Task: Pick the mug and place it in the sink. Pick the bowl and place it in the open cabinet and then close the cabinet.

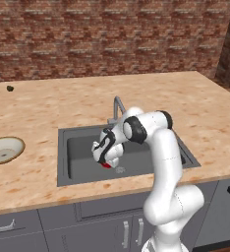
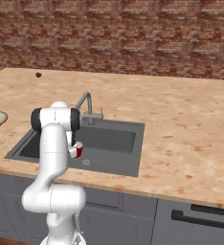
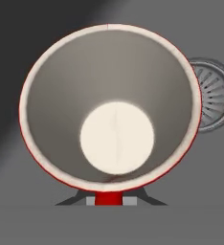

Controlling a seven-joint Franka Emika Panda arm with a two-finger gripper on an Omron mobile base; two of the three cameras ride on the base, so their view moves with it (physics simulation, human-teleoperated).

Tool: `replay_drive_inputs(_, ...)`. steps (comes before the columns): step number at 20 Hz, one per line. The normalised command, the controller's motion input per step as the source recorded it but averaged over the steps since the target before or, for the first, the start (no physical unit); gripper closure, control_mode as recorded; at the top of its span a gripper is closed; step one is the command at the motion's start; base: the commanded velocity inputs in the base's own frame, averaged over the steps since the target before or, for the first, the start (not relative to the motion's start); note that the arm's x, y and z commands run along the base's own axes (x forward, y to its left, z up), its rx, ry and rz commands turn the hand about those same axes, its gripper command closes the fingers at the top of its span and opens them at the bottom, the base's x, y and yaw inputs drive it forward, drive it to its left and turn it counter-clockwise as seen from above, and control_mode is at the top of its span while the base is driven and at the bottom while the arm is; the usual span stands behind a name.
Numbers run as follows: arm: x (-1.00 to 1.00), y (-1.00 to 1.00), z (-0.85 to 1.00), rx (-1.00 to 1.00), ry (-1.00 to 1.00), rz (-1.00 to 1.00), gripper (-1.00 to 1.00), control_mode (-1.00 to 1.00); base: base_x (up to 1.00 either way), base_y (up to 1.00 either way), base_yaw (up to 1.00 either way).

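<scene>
Gripper (image 1: pixel 106 162) clamped tight on the red mug (image 3: pixel 110 107), held low inside the dark grey sink (image 1: pixel 77 167) just beside the round drain (image 3: pixel 213 94); mug's white inside faced straight up at the hand camera. Cream bowl (image 1: pixel 4 150) sat on the counter (image 1: pixel 195 106) well left of the basin, behind it the grey tap (image 2: pixel 87 107)

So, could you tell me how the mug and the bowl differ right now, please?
The mug is red outside and small; the bowl is cream-white with a tan rim and far wider. The mug hangs in the shut gripper over the sink; the bowl rests on the counter, left of the sink. Both have pale insides and sit upright.
</scene>
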Motion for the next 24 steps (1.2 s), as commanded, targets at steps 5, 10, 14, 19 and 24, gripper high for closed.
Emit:
replay_drive_inputs(5,0.32,0.0,-0.3,0.0,0.0,-0.04,1.0,-1.0,0.0,0.0,0.0)
replay_drive_inputs(10,0.3,0.0,-0.27,0.0,0.0,-0.04,1.0,-1.0,0.0,0.0,0.0)
replay_drive_inputs(14,0.3,0.0,-0.31,0.0,0.0,-0.05,1.0,-1.0,0.0,0.0,0.0)
replay_drive_inputs(19,0.01,0.0,-0.33,0.0,0.0,-0.04,-1.0,-1.0,0.0,0.0,0.0)
replay_drive_inputs(24,0.0,0.0,-0.05,0.0,0.0,-0.03,-1.0,-1.0,0.0,0.0,0.0)
